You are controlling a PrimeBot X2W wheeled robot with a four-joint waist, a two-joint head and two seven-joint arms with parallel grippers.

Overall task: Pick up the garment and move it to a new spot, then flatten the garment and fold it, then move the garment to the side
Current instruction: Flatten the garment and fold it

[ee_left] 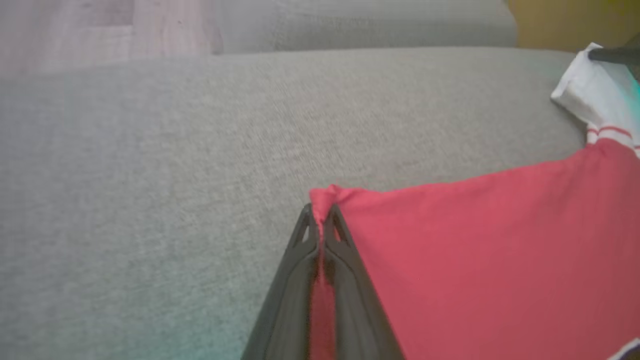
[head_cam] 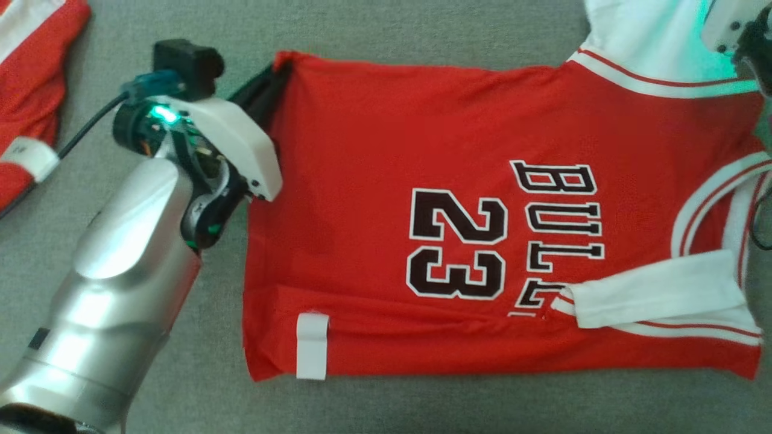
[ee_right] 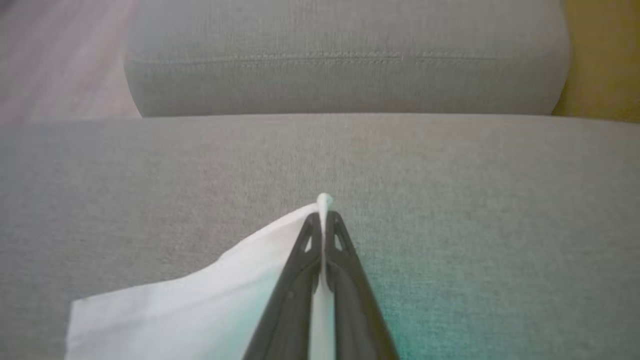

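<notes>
On the cushion (head_cam: 422, 30), left hand (ee_left: 320, 220) clamps the jersey's (head_cam: 386, 150) red corner, right hand (ee_right: 323, 225) its white sleeve (ee_right: 200, 300)

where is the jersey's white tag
In the head view, the white tag sits near the lower left corner of the jersey, down-left of the 23.

Gray woven sofa seat (head_cam: 392, 24) stretches wide below a stitched back cushion (ee_right: 345, 60). In the right wrist view, pale wood-look flooring (ee_right: 60, 55) lies beyond the cushion's left end, a mustard-yellow surface (ee_right: 605, 55) past its right. Faint teal light tints the fabric.
</notes>
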